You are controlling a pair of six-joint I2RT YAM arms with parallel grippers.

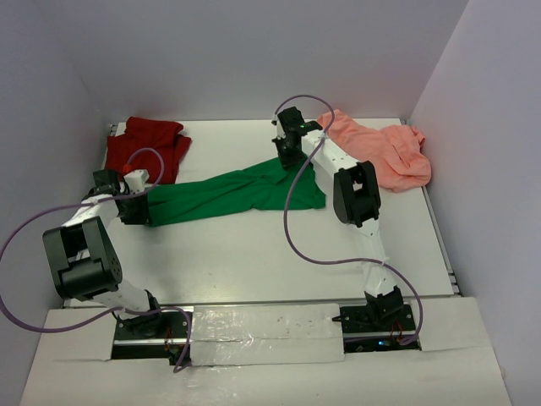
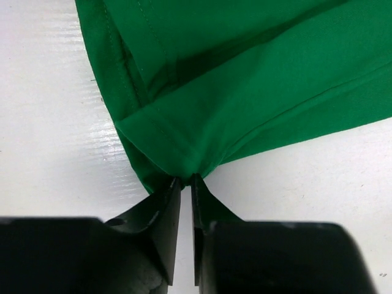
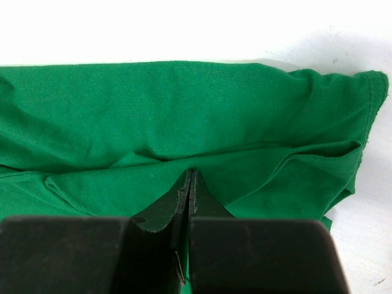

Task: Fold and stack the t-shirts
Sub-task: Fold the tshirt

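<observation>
The light, limp green t-shirt [image 1: 228,196] lies stretched across the centre of the table [image 1: 254,262], best gripped at its hemmed ends, where the left pincer [image 2: 185,181] and the right pincer [image 3: 188,176] each clamp bunched cloth.

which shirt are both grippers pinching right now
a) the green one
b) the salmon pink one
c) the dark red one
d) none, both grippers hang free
A: the green t-shirt lies stretched between the two arms, and each wrist view shows green cloth nipped at the fingertips of the left gripper and the right gripper.
</observation>
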